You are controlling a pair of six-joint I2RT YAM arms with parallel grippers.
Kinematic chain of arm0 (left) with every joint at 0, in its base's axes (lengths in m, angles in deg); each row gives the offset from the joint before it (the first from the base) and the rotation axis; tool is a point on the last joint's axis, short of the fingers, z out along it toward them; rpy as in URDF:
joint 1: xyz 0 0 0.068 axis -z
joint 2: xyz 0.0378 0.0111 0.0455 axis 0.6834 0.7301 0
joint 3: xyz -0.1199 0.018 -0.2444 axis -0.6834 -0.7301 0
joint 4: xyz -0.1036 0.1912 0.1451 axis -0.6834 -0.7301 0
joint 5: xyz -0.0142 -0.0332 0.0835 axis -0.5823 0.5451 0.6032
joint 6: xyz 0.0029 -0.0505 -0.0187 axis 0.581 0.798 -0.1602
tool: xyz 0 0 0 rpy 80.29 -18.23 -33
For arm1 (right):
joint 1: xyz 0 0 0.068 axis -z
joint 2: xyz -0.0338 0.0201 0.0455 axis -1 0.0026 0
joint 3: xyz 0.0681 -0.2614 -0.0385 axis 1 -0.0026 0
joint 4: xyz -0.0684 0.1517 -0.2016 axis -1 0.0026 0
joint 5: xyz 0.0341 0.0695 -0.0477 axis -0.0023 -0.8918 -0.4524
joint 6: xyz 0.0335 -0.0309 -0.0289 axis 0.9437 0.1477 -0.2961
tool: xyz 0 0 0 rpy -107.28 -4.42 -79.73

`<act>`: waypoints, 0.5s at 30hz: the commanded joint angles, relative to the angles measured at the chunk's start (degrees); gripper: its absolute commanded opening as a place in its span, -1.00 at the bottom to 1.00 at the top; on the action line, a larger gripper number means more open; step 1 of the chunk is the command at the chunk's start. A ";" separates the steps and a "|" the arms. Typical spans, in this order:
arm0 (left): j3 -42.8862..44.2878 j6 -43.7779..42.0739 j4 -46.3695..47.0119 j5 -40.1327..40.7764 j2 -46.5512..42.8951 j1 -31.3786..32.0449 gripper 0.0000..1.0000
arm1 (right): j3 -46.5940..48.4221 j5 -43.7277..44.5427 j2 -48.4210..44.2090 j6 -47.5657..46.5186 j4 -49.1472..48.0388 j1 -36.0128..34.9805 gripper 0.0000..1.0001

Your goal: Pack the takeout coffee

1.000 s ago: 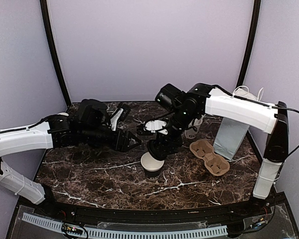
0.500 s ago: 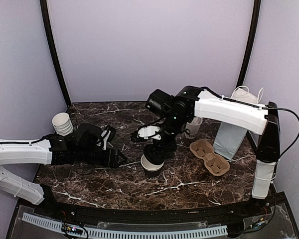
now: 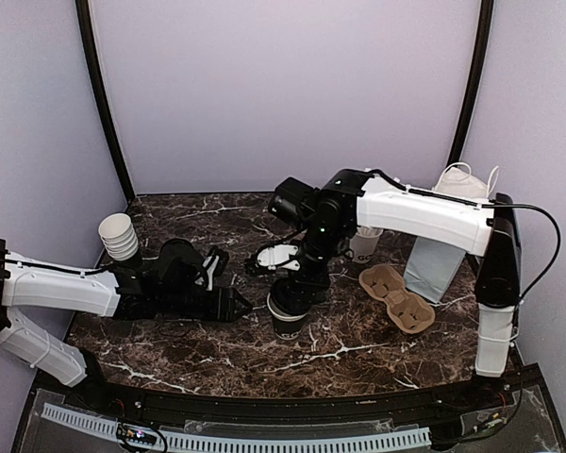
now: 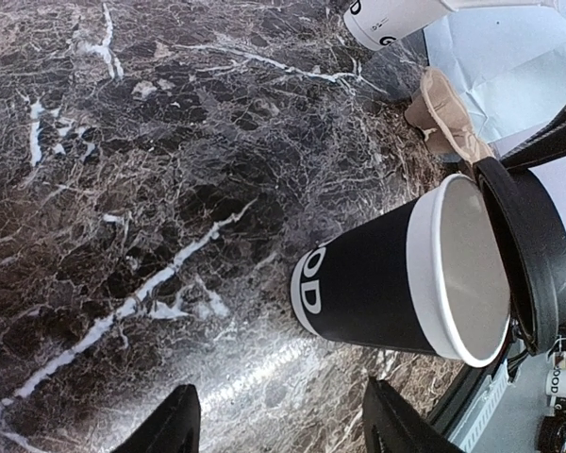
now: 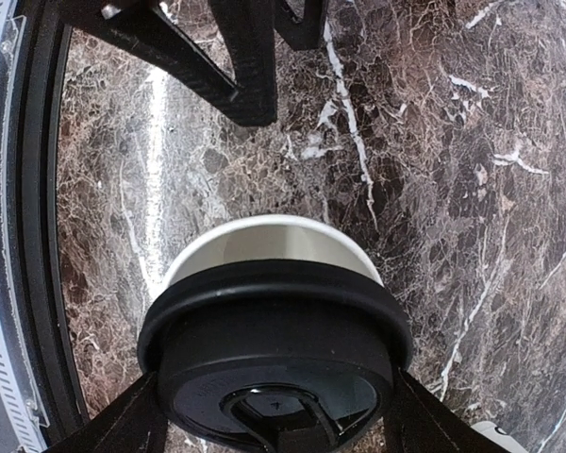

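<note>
The takeout coffee cup (image 3: 288, 321), dark-sided with a white rim, stands on the marble table (image 3: 170, 340) near the front middle. My right gripper (image 3: 292, 286) is directly above it, opening around the round black lid (image 5: 274, 349), one finger on each side. The lid rests tilted on the cup, and the left part of the white rim (image 5: 264, 231) is still uncovered. In the left wrist view the cup (image 4: 377, 293) lies just ahead of my left gripper (image 4: 283, 429), which is open and low over the table with nothing between its fingers. From above, the left gripper (image 3: 243, 307) is just left of the cup.
A brown cardboard cup carrier (image 3: 396, 297) lies right of the cup. Behind it stand a grey paper bag (image 3: 437, 255) and a white cup (image 3: 363, 245). A stack of white cups (image 3: 119, 236) stands at the back left.
My right gripper has come down with the lid onto the cup's rim. The left arm has dropped low and its open gripper now points at the cup from the left.
</note>
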 commanded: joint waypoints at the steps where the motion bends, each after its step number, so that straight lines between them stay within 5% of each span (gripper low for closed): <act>1: -1.74 1.13 5.58 -1.25 1.99 -0.27 0.20 | 2.40 0.07 1.14 0.66 -0.05 -0.69 0.58; 15: -2.57 2.35 10.49 -4.02 6.84 -0.36 0.19 | 2.30 -0.20 0.27 0.91 -0.32 -1.68 0.75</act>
